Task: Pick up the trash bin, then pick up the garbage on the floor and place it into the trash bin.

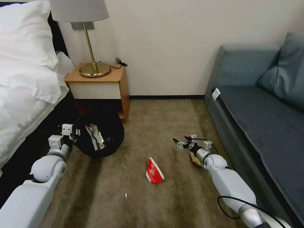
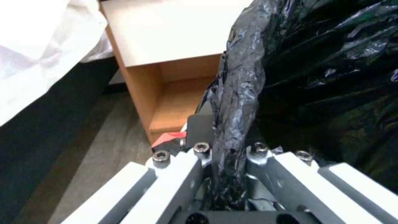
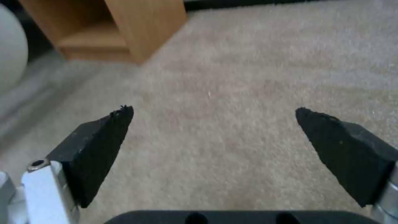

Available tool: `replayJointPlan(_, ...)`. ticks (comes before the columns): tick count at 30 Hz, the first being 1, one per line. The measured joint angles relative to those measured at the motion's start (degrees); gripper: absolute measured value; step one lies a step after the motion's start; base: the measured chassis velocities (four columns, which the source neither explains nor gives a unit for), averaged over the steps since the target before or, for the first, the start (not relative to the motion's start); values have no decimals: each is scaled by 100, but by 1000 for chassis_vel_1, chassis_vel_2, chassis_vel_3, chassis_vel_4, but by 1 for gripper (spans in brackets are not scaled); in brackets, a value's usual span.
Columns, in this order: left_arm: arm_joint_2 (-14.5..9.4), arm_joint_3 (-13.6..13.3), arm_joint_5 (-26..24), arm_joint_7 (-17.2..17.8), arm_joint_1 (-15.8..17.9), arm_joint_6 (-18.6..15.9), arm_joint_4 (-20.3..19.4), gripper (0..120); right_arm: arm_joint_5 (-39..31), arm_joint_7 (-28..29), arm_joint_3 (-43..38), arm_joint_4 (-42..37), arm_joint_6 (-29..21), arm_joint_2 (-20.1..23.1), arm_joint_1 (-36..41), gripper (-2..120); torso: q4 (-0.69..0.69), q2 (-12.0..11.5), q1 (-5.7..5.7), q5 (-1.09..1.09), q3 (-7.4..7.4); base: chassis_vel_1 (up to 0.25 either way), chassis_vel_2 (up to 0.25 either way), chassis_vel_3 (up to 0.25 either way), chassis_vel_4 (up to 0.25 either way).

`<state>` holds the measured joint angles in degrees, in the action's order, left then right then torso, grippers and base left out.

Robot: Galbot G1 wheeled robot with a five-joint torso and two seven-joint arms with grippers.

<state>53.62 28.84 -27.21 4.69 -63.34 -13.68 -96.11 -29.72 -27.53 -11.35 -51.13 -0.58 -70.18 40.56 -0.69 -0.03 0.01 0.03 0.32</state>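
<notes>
Red carton [image 1: 154,171] sits closest on the carpet, so with left gripper [image 2: 226,152] clamped on the trash bin [image 1: 100,133] rim, I'd drop the wide-apart right gripper [image 1: 182,142] straight over it.

Place: a bedroom, likely a hotel room.
Evidence: a bed [image 1: 22,79] is seen far left, a nightstand [image 1: 101,85] with lamp [image 1: 90,41] beside it, a sofa [image 1: 266,110] right, carpet [image 1: 164,126] throughout.

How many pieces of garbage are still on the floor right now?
1 for certain: the red-and-white carton on the carpet mid-floor. Something brownish peeks from under the right gripper; others may be hidden.
</notes>
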Motion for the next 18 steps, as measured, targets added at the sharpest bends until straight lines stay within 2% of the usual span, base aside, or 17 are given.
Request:
replayJointPlan(5,26,6,36,5,-60,-7,-49,2,153,-65,76,-136,-79,144,161,100,-2,0,1,-4,1,-129,129,125,-112)
replayJointPlan(13,58,55,84,11,-158,-9,-119,2,164,-220,373,-325,-244,346,374,100,0,0,0,-1,-1,0,0,0,0)
replayJointPlan(18,43,70,88,24,-176,-25,-130,2,135,-591,842,-366,-280,442,342,100,-1,-1,0,-2,0,0,0,0,0)
